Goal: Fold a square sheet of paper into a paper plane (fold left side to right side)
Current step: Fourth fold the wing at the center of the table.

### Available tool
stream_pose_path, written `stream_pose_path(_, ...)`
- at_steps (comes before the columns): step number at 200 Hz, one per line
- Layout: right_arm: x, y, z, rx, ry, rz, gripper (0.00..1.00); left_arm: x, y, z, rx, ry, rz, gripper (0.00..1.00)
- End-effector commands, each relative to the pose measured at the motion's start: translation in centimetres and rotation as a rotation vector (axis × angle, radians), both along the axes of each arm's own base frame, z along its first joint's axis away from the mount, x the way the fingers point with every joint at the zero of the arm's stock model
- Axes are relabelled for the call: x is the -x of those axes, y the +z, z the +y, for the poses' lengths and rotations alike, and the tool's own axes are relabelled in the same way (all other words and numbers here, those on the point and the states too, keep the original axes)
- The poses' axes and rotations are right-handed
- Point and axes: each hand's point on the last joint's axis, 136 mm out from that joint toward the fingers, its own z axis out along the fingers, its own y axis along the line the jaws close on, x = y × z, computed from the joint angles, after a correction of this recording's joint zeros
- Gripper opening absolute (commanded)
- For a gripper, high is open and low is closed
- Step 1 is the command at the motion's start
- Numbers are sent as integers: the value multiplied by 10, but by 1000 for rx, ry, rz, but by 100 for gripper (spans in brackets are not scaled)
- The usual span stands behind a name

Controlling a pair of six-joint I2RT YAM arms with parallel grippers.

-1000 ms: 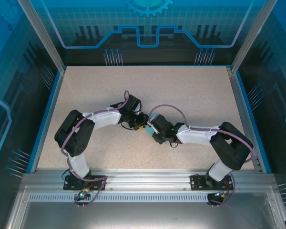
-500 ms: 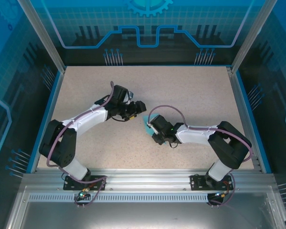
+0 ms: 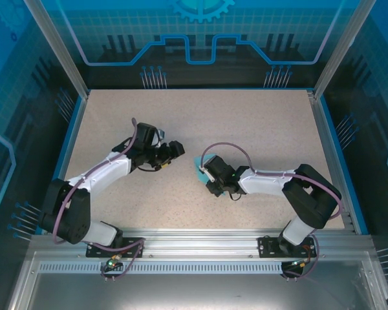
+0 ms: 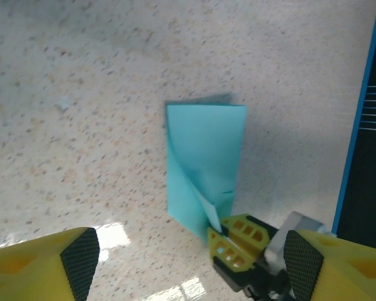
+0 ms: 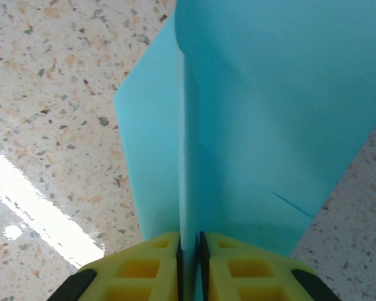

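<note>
**Right gripper pinches the folded paper, left gripper waits open**

In the view from above, the thin turquoise-blue sheet of paper, folded to a narrow shape, lies a little right of the centre of the speckled beige table. The right gripper is at the paper's near edge. The left gripper hangs to the left of the paper, apart from it.

In the left wrist view, the left gripper shows its yellow fingers in the two lower corners of the frame. They are spread wide with bare table between them, so it holds nothing. The sheet of paper stands in the middle of the frame as an upright oblong with a slanted crease. The right gripper clamps its lower right corner. We think the left arm stays aside to leave room around the paper.

In the right wrist view, the right gripper is at the lower edge, its fingers almost together. A thin raised fold of the sheet of paper is pinched between them. We judge that this pinch keeps the layers from springing open.
</note>
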Motion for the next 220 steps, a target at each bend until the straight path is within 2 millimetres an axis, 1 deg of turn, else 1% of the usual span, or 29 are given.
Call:
stream_pose_path(1, 1, 10, 1, -71, -8, 33, 15, 7, -3, -6, 55, -23, -13, 81)
stream_pose_path(19, 2, 11, 1, -109, -13, 58, 15, 10, -9, -15, 94, -42, 2, 79)
stream_pose_path(50, 2, 12, -1, -161, -25, 95, 15, 14, -18, -33, 105, -77, 22, 77)
stream_pose_path(77, 0, 13, -5, -208, -45, 124, 15, 9, -23, -49, 115, -105, 34, 75)
stream_pose_path(116, -1, 14, -10, -272, -71, 167, 15, 5, -35, -80, 122, -161, 65, 71)
stream_pose_path(147, -2, 13, -11, -296, -77, 186, 14, -1, -37, -101, 130, -194, 71, 64)
stream_pose_path(174, 0, 12, -11, -293, -73, 192, 14, -3, -41, -109, 119, -212, 81, 62)
stream_pose_path(220, 1, 5, -12, -281, -71, 209, 14, -2, -47, -110, 117, -212, 97, 53)
